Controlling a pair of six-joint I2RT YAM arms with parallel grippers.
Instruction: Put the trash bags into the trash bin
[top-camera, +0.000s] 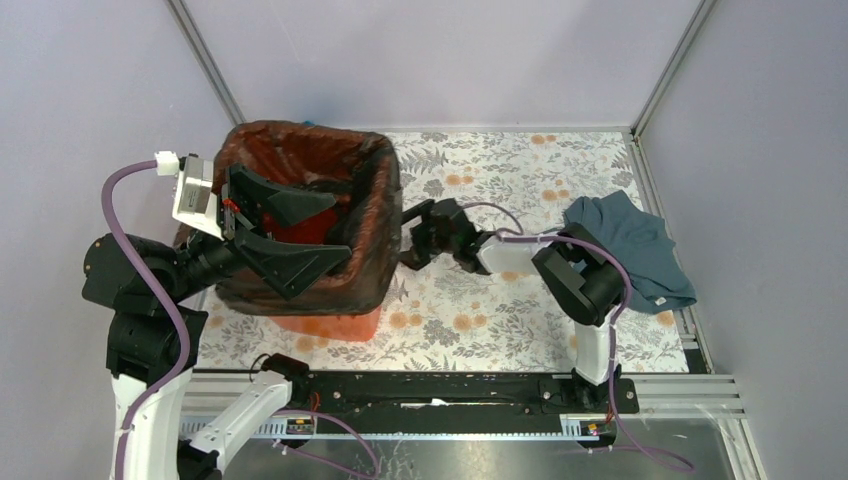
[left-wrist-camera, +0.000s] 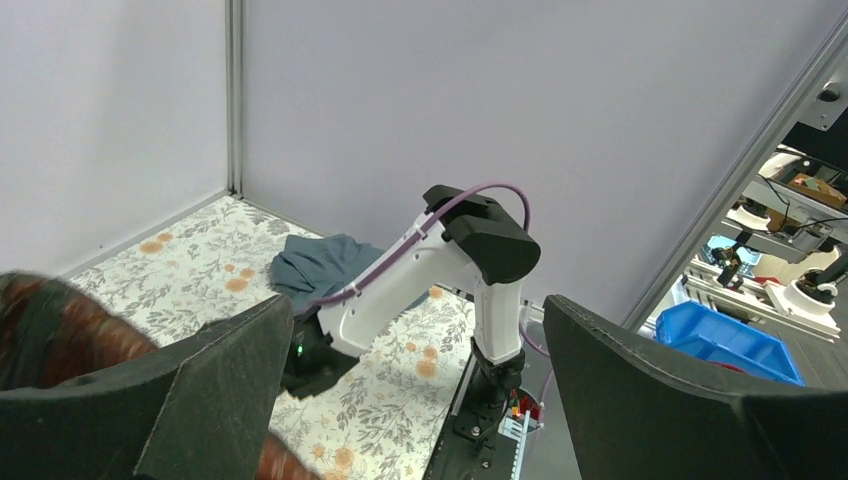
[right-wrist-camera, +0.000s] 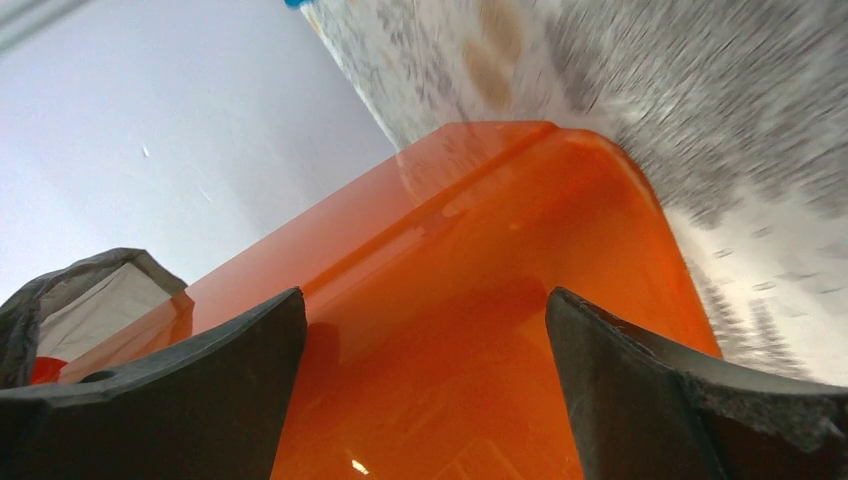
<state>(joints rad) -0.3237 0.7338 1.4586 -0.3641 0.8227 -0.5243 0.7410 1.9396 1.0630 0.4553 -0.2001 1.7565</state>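
Bag: black film bag (top-camera: 372, 272) lines the bin, its mouth folded down over the rim and outer walls.
Bin: orange bin (top-camera: 330, 323) stands left of centre on the floral table (top-camera: 500, 170); bare orange shows along its near bottom edge and over much of its right wall.
Done: the bag looks seated and cuffed on every side in view.
Left to do: probably little, perhaps evening the cuff or pressing the film deeper. The bin's floor is partly hidden.
Left gripper (top-camera: 338, 230): reaches in from the left and hovers over the bin's mouth, fingers wide apart, holding nothing.
Right gripper (top-camera: 405, 240): stretched out low toward the bin's right wall, fingers wide apart with the wall between them. Nothing is clamped, and I cannot tell whether it touches.
Cloth (top-camera: 635, 245): grey-blue, far right, well apart.
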